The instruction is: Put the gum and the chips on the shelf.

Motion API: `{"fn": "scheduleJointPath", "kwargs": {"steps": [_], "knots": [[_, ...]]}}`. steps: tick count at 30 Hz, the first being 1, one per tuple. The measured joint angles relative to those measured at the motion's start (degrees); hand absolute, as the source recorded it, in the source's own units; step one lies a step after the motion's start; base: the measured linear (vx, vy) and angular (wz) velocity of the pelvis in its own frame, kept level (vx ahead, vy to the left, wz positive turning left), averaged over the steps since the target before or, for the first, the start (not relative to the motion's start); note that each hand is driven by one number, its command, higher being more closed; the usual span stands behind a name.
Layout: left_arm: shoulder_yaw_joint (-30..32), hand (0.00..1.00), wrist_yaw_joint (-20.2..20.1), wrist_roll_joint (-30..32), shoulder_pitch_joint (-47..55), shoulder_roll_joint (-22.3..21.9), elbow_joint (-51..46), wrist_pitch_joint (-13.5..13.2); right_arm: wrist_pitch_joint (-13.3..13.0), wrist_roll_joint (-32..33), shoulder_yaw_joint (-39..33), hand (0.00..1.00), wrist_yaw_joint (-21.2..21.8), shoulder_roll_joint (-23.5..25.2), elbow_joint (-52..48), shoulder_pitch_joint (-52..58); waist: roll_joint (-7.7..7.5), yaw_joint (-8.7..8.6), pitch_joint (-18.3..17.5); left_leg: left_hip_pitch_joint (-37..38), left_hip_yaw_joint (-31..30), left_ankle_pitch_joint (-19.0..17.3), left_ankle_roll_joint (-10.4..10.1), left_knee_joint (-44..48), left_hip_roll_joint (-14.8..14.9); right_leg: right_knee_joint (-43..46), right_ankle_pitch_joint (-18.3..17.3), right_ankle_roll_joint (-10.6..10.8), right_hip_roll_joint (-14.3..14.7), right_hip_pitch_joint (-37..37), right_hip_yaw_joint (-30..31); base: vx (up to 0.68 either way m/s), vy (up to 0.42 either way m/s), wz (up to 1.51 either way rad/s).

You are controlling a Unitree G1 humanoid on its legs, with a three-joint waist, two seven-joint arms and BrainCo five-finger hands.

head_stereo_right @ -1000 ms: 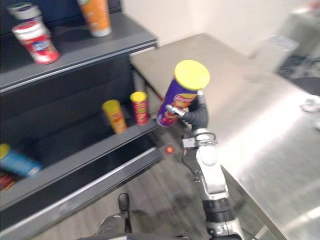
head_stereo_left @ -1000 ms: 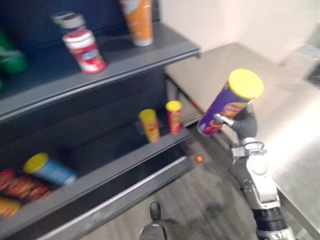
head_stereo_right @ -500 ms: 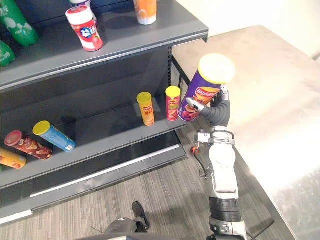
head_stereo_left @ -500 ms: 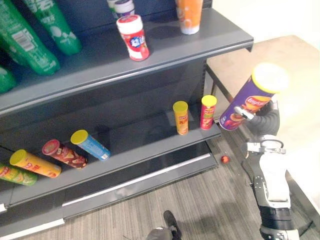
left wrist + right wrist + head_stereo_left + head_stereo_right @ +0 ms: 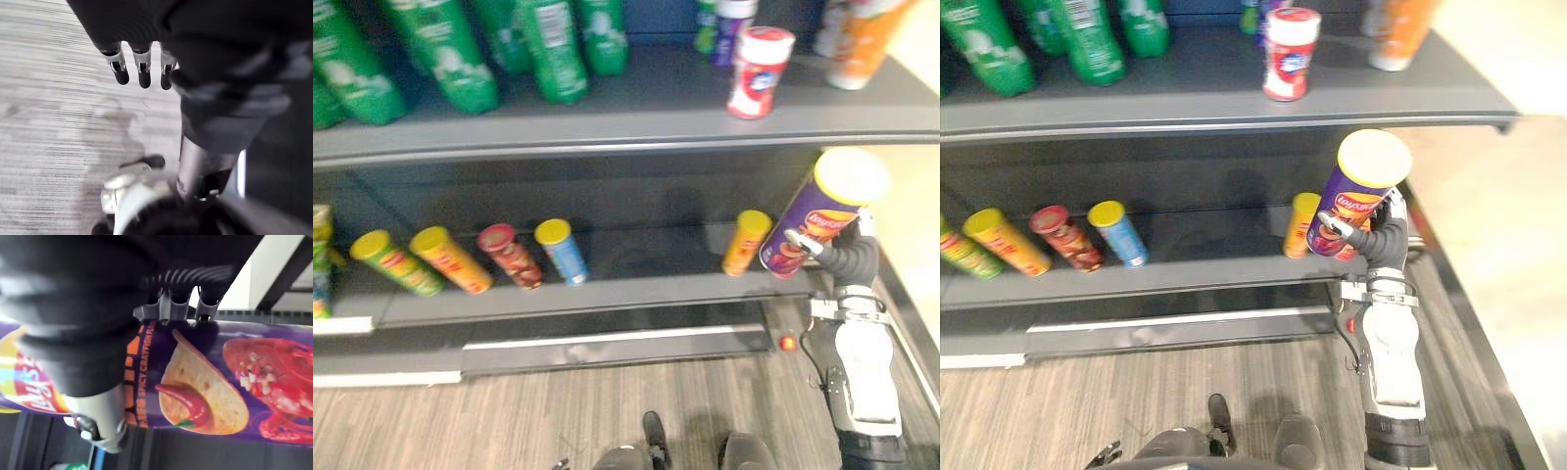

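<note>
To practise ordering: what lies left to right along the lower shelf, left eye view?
green can, orange can, red can, blue can, upright yellow can, purple chips can in the right robot hand.

The right arm [image 5: 1389,343] comes up from the lower right, its silver-grey forearm nearly upright; the dark ribbed wrist leans a little to the left; the right hand [image 5: 1383,238] sits raised at the arm's top, its fingers [image 5: 171,301] and thumb curled round the purple chips can [image 5: 1356,191], which it holds tilted; the left hand [image 5: 139,27] hangs low, its dark-tipped fingers [image 5: 143,76] straight, side by side, pointing downward.
</note>
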Motion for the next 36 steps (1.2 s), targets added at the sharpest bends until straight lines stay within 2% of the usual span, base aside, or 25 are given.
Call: {"fn": "scheduleJointPath", "kwargs": {"steps": [1, 3, 4, 6, 8, 13, 16, 23, 29, 36], "knots": [[3.4, 0.00, 2.0, 2.0, -1.5, -0.8, 2.7, 0.0, 0.0, 0.2, 1.3, 1.00, 0.0, 1.0, 0.0, 0.8, -0.38, -0.14, 0.0, -0.1, -1.0, 0.0, 0.0, -0.1, -0.4, -2.3, 1.0, 0.3, 0.0, 0.1, -0.9, 0.13, -0.025, 0.81], [3.7, 0.00, 3.7, 4.3, -1.8, -1.3, 3.4, -0.1, 0.0, 0.6, 2.5, 1.00, 0.6, 2.1, 0.0, 2.3, -0.29, 0.12, -0.1, -0.2, -2.6, 0.1, -0.1, -0.2, 0.4, -5.9, 1.7, 0.2, 0.9, 2.4, -2.7, 0.15, -0.072, 0.45], [3.8, 0.00, 4.3, 5.1, -2.3, -1.7, 3.6, -0.1, -0.1, 1.1, 3.2, 1.00, 1.2, 3.1, -0.1, 2.8, -0.62, 0.16, -0.4, -0.9, -3.4, 0.1, -0.2, -0.2, 1.2, -8.8, 2.7, -0.6, 1.9, 3.4, -3.6, 0.16, -0.102, 0.23], [4.1, 0.00, 4.7, 6.3, -3.5, -1.8, 3.7, -0.3, -0.2, 1.2, 3.4, 1.00, 1.8, 3.9, -0.1, 3.4, -1.41, 0.15, -1.0, -1.8, -4.7, 0.6, -0.9, -0.6, 1.9, -12.5, 4.3, -0.9, 3.0, 4.4, -5.0, 0.14, -0.095, 0.16], [4.3, 0.00, 5.4, 6.4, -4.5, -1.6, 3.8, -0.8, -0.3, 1.7, 3.0, 1.00, 1.9, 4.7, 0.0, 4.3, -1.87, 0.09, -1.4, -2.0, -5.3, 1.2, -0.5, -0.6, 2.9, -15.9, 6.0, -1.1, 4.2, 6.2, -6.2, 0.17, -0.107, 0.16], [4.2, 0.00, 5.9, 6.4, -5.1, -1.7, 3.7, -0.8, -0.5, 3.0, 2.9, 1.00, 2.2, 4.6, 0.1, 4.4, -1.64, -0.01, -1.7, -1.0, -5.4, 1.3, -0.4, -0.6, 3.8, -17.4, 6.2, -1.3, 5.3, 7.7, -6.1, 0.13, -0.085, -0.04], [4.0, 0.00, 5.9, 6.4, -5.4, -1.8, 3.7, -0.9, -1.2, 3.1, 2.8, 1.00, 2.3, 4.6, 0.1, 5.0, -1.51, -0.15, -1.9, -0.6, -5.1, 0.7, -1.2, -0.7, 4.4, -18.2, 6.5, -1.8, 5.9, 8.1, -5.6, 0.05, -0.056, -0.12], [2.3, 0.00, 6.4, 6.4, -5.6, -1.6, 3.6, -1.0, -1.3, 3.0, 3.9, 1.00, 2.5, 4.6, 0.1, 7.4, -1.29, -0.32, -2.9, -0.7, -4.1, 0.6, -1.5, -0.9, 5.0, -19.0, 6.9, -2.3, 6.5, 7.9, -4.6, -0.02, -0.019, -0.10], [1.3, 0.00, 7.7, 6.5, -6.1, -1.5, 3.6, -2.4, -2.8, 3.1, 9.5, 1.00, 2.8, 4.3, -0.2, 8.2, -1.37, -0.39, -3.1, -1.7, -3.9, 0.7, -1.8, -1.0, 5.3, -19.0, 7.4, -2.5, 6.8, 6.7, -4.2, -0.04, -0.002, -0.04], [-0.8, 0.00, 9.5, 8.2, -8.3, -0.9, 2.6, -2.7, -3.4, 2.2, 22.0, 1.00, 3.8, 2.7, -0.2, 6.5, -1.68, 0.38, -2.5, -4.7, -5.7, 2.7, -1.2, -0.7, 5.2, -19.0, 8.3, -2.7, 6.8, 4.5, -5.9, -0.01, 0.001, 0.14]]}}
